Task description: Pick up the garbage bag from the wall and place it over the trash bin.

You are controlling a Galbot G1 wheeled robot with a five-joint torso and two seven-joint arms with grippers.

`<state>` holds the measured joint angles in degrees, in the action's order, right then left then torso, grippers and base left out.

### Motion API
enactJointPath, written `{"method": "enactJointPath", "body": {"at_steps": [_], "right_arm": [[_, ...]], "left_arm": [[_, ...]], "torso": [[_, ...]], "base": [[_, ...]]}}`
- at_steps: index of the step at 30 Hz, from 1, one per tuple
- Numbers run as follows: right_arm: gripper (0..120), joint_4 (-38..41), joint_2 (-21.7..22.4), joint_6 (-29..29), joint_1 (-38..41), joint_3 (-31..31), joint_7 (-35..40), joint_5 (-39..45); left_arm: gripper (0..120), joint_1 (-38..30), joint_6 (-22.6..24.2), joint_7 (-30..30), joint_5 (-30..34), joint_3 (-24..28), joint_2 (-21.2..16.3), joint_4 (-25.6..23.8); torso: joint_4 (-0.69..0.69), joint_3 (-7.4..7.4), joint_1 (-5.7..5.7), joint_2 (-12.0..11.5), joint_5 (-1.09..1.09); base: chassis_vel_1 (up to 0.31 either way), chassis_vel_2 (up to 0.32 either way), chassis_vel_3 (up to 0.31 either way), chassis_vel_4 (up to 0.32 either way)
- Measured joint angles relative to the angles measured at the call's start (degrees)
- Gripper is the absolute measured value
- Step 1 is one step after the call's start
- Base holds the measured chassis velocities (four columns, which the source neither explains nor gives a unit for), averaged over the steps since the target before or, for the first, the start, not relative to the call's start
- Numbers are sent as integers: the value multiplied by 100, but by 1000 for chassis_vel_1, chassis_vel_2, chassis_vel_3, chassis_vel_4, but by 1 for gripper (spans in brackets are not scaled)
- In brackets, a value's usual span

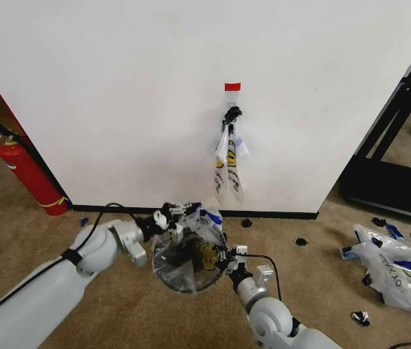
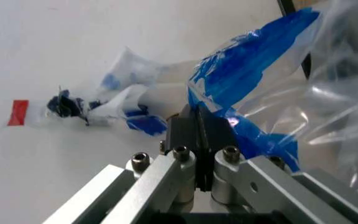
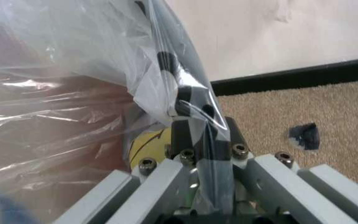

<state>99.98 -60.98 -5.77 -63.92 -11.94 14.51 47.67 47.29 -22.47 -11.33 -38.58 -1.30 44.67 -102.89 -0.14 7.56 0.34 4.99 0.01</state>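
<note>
Translucent garbage bag (image 1: 190,258), blue-taped rim

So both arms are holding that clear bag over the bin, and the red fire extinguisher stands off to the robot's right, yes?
Not quite. The head view shows the fire extinguisher on the robot's left, by the wall. The rest holds: the left gripper and right gripper both have their jaws shut on the garbage bag, over the trash bin.

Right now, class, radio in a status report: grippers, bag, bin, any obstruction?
Left gripper shut on garbage bag rim, wall side. Right gripper shut on opposite rim. Bag stretched over trash bin on carpet. Another bag on hook; nothing blocking.
</note>
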Motion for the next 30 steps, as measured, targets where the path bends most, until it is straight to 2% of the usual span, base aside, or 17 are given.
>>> {"method": "enactJointPath", "body": {"at_steps": [17,30], "right_arm": [[0,-192,116,-538,-72,108,-1212,-223],[0,-327,52,-857,-40,122,-1602,-106]], "left_arm": [[0,-764,-87,-191,11,457,132,1185],[0,-988,-167,-743,533,669,193,1431]], "torso": [[1,0,0,0,-1],[1,0,0,0,-1]], "base": [[0,0,0,0],[0,0,0,0]]}}
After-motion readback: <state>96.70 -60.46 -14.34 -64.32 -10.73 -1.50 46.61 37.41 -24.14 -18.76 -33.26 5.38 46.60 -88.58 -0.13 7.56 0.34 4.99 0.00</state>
